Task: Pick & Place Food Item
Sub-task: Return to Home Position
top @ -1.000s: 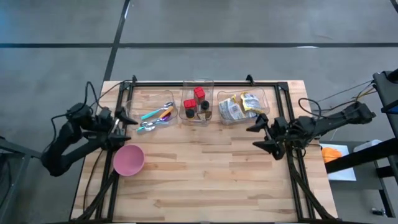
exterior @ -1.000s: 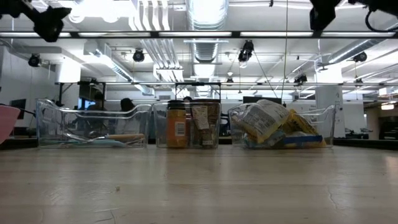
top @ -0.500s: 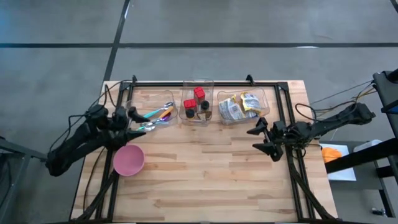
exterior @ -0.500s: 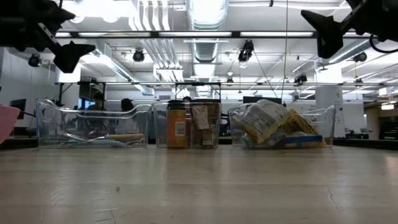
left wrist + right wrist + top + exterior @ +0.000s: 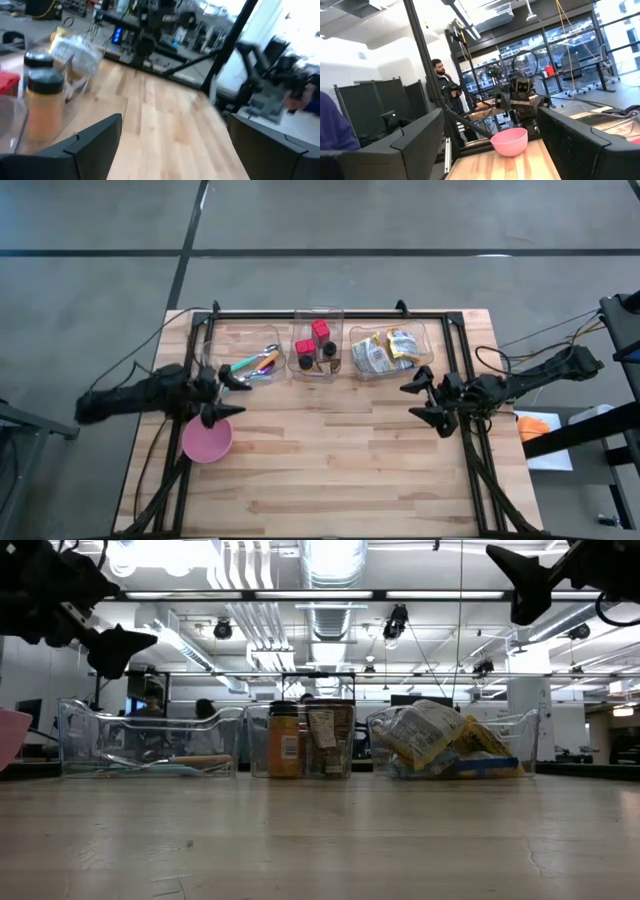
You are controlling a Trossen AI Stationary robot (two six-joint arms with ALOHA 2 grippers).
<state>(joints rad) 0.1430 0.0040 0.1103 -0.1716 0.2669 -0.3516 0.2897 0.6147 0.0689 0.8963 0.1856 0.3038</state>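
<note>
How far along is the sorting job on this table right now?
Done: spoons lie in the left bin, seasoning cans stand in the middle bin, packets fill the right bin. In hand: nothing; left gripper and right gripper hang open, empty. Left: maybe the pink bowl, outside the bins.

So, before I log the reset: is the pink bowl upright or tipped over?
Upright. In the right wrist view the pink bowl sits rim-up on the table; from above its opening shows round.
</note>
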